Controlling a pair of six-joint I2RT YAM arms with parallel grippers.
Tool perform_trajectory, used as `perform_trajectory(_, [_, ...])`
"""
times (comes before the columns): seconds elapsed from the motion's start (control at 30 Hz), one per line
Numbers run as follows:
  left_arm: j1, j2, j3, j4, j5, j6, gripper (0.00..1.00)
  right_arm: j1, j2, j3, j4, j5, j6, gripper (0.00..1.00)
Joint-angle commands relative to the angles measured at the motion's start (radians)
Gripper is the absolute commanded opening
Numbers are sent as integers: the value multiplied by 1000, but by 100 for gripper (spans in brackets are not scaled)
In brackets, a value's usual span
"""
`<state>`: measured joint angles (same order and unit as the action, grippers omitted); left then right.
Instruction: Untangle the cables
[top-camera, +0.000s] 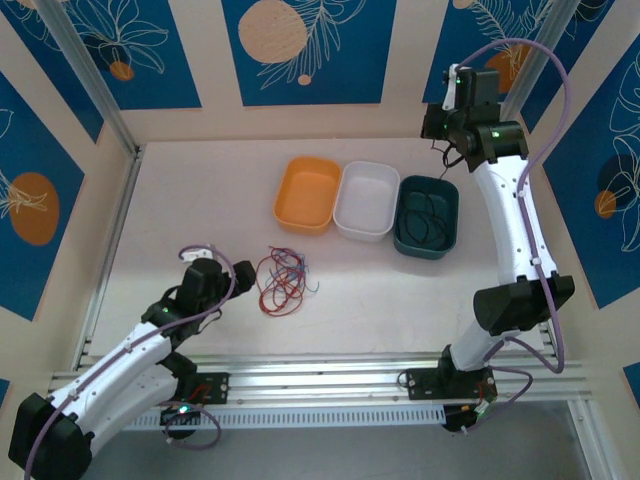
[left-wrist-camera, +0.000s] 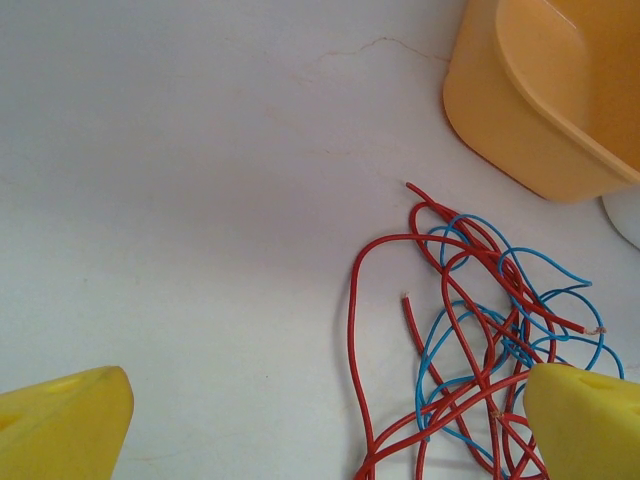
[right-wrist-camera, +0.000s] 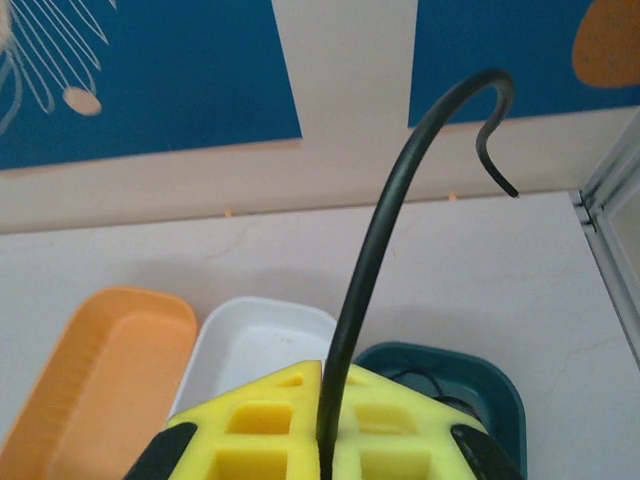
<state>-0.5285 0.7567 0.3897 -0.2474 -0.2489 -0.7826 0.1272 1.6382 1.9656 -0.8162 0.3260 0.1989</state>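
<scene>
From above, the left claw (top-camera: 199, 256) sits low over the counter (top-camera: 180, 190) with its jaws spread wide and nothing between them. The red and blue cables (top-camera: 283, 279) lie in a loose knot on the counter just to its right, not touching it. The right claw (top-camera: 438, 126) is raised at the far side, pinched shut on a thin black cable (top-camera: 446, 160) that trails from it toward the teal tray (top-camera: 427, 243). Coiled black cables (top-camera: 430, 214) lie inside that tray. The white tray (top-camera: 366, 228) and the orange tray (top-camera: 305, 218) stand in a row to its left.

The left wrist camera shows the left claw (left-wrist-camera: 328, 392) gaping, one yellow pad at each lower corner. The red and blue cables (left-wrist-camera: 478, 330) sprawl ahead of the right-hand pad and partly under it. The orange tray (left-wrist-camera: 540, 110) is beyond them.

The right wrist camera shows the right claw (right-wrist-camera: 325, 430) with its yellow pads pressed together on the black cable (right-wrist-camera: 385, 230), which rises between them and hooks over at its free end. Past the claw stand the orange tray (right-wrist-camera: 100, 370), the white tray (right-wrist-camera: 258, 345) and the teal tray (right-wrist-camera: 490, 390).
</scene>
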Motion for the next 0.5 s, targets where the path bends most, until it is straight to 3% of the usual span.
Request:
perform_trajectory(0.0, [-2,10,-9,11,-13,17,100,-13,-21,-67,4,20,-1,0])
perform_trajectory(0.47, [-2,34,-18,40,13,19,100,-44,-40,-321,-41,-143,117,0])
